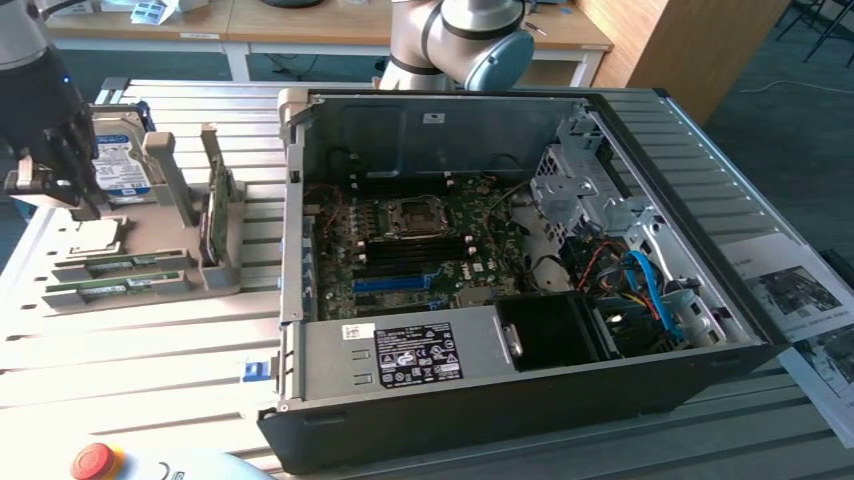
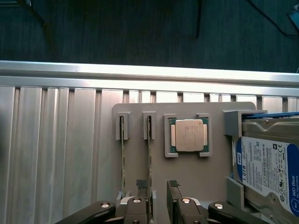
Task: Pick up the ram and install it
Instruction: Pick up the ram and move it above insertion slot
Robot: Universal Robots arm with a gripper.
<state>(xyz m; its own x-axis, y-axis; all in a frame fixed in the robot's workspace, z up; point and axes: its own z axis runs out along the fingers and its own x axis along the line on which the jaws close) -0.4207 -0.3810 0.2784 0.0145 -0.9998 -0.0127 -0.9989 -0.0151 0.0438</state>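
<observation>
Two green ram sticks stand on edge in slots of a grey holder tray (image 2: 187,177). One ram stick (image 2: 149,149) is next to the square silver processor chip (image 2: 188,135); the other ram stick (image 2: 123,149) is one slot further out. My gripper (image 2: 158,186) hangs open over the tray. The nearer stick runs between its fingertips, close to one fingertip (image 2: 142,185). In the exterior view, the gripper (image 1: 67,190) is at the left, above the tray (image 1: 200,280) and its ram sticks (image 1: 118,266). Nothing is held.
A silver hard drive (image 2: 268,168) with a blue-and-white label sits in the tray beside the chip. The open computer case (image 1: 534,380) with its motherboard (image 1: 414,240) lies to the exterior view's right of the tray. A red stop button (image 1: 94,460) is at the front. The ribbed metal table (image 2: 56,154) ends just past the tray.
</observation>
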